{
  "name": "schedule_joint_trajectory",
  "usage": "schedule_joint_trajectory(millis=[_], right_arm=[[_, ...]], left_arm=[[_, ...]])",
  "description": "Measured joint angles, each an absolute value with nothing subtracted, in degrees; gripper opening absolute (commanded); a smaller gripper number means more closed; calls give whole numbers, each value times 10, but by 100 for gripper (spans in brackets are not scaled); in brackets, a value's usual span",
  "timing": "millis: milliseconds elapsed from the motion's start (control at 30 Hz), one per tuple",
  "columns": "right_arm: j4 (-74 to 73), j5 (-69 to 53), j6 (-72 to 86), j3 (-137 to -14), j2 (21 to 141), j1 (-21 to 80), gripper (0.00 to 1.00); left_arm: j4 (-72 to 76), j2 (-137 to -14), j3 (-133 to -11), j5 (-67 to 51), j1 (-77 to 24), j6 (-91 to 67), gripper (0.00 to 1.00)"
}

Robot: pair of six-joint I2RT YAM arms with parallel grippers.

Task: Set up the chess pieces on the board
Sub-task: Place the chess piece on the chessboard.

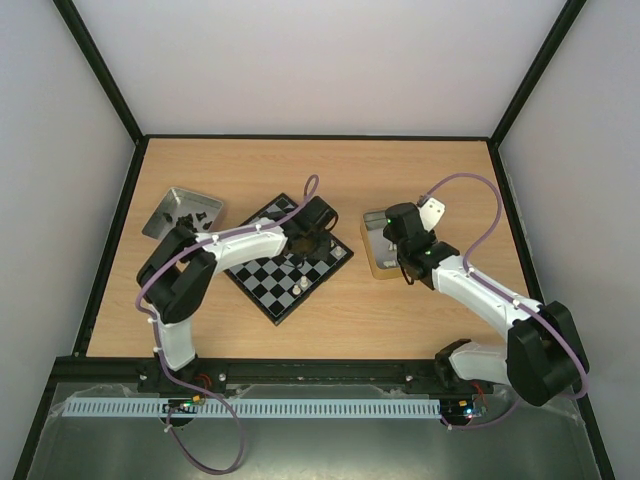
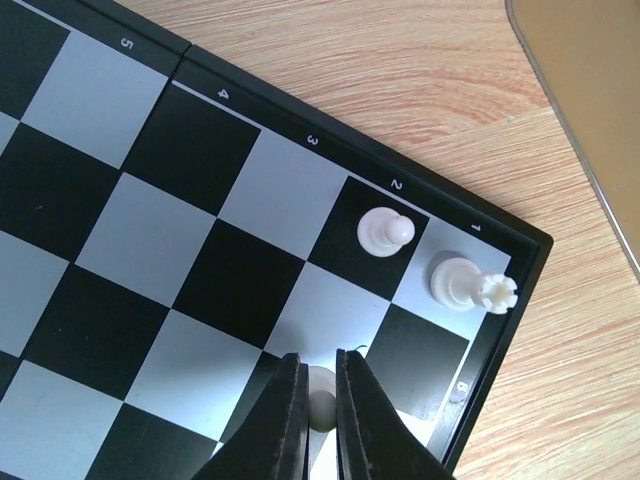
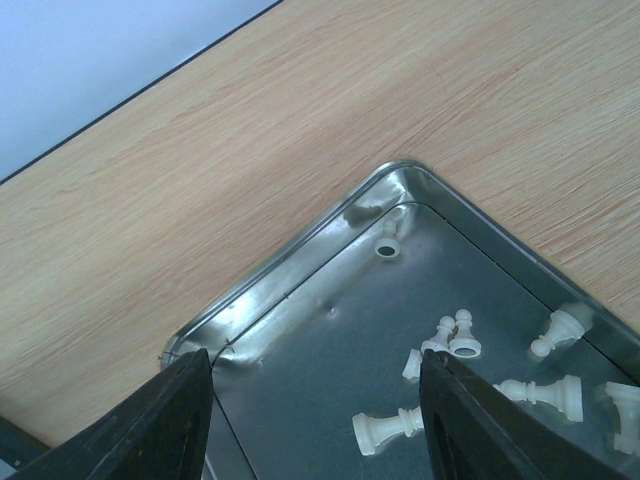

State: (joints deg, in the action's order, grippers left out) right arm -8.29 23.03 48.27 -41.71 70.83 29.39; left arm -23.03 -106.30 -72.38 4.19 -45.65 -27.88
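The black and grey chessboard lies tilted at mid-table; it also fills the left wrist view. My left gripper is shut on a white pawn, low over a square near the board's corner. A white pawn and a white rook stand on the squares by rows 2 and 1. My right gripper is open and empty over a metal tray that holds several white pieces lying loose, such as one on its side.
A second metal tray with dark pieces sits at the back left. The right tray lies just right of the board. Black frame rails edge the wooden table.
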Motion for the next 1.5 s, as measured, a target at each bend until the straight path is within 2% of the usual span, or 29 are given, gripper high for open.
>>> schedule_joint_trajectory(millis=[267, 633, 700, 833, 900, 1233, 1500], right_arm=[[-72, 219, 480, -417, 712, 290, 56], [-70, 206, 479, -417, 713, 288, 57], [-70, 203, 478, -417, 713, 288, 56], [-70, 198, 478, -417, 713, 288, 57], [-70, 195, 478, -417, 713, 288, 57], [-90, 191, 467, -417, 680, 288, 56], [-150, 176, 433, -456, 672, 253, 52]], left_arm=[[-217, -1084, -731, 46, -460, -288, 4], [-199, -1096, -731, 41, -460, -295, 11], [-196, -1097, -731, 41, -460, -296, 15], [-196, -1097, -731, 40, -460, -298, 30], [-196, -1097, -731, 39, -460, -300, 34], [-203, -1084, -730, 45, -460, -298, 43], [-205, -941, -682, 67, -455, -301, 48]])
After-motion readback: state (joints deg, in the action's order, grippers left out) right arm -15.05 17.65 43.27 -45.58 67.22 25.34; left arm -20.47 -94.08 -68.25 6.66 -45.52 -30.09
